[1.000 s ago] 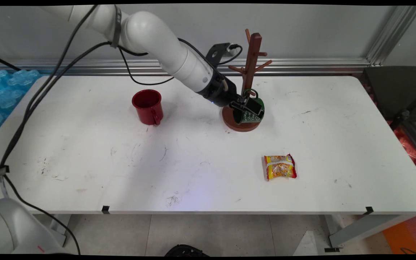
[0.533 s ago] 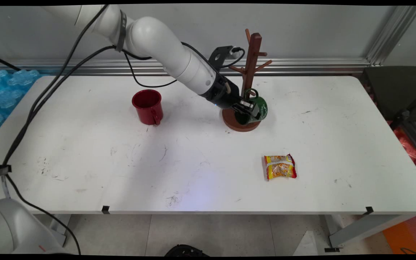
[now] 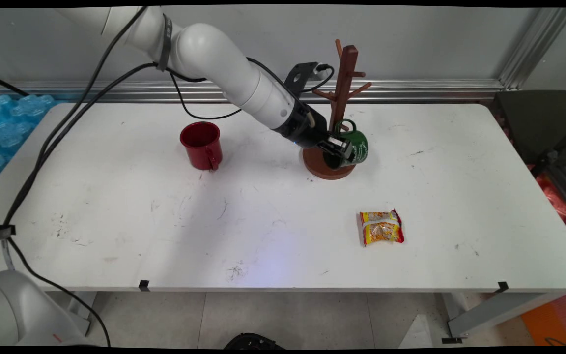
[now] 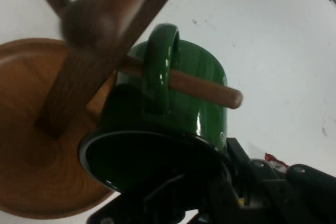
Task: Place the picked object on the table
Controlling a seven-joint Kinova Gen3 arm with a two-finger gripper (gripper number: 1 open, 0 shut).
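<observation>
gripper (image 3: 338, 149): clamped on green mug's rim, one finger inside, low beside the rack post
green mug (image 4: 178, 103): tilted on its side, handle looped over a lower peg (image 4: 205, 88), above the rack base
rack (image 3: 343, 78): wooden, far middle of table (image 3: 116, 221)
red mug (image 3: 201, 144): upright, left of rack, well apart
snack packet (image 3: 381, 227): near side, apart

I have closed my gripper on the green mug (image 3: 353, 146). Its handle (image 4: 159, 66) is now over a peg (image 4: 205, 88) of the wooden mug tree (image 3: 340, 88).
</observation>
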